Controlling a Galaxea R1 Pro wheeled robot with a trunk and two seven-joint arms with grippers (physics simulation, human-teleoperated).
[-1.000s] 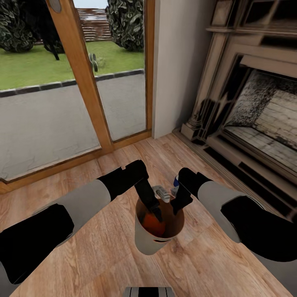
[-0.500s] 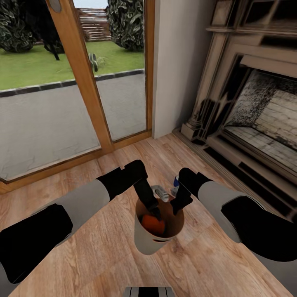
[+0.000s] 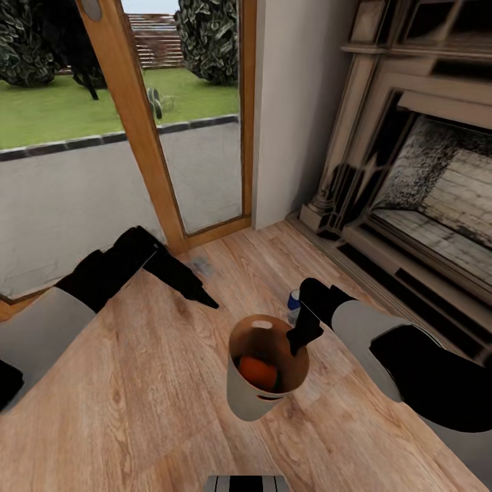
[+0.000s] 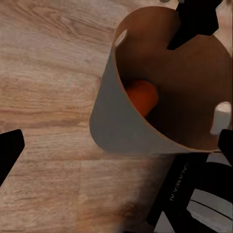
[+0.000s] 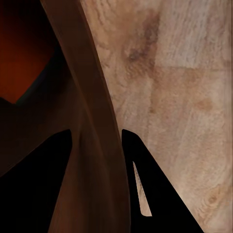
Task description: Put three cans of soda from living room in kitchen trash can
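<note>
Grey outside and glossy brown within, the tash can (image 3: 246, 396) hangs above the plank floor (image 3: 137, 410), its thin rim pinched by the right tool (image 5: 97, 141); it looks light and stiff but slick, so the slot-handle edge seems the surest hold. An orange can of soda (image 4: 141, 95) lies inside; a blue can (image 3: 294, 298) stands beyond. The left tool (image 3: 202, 298) hovers apart, wide open and empty.
</note>
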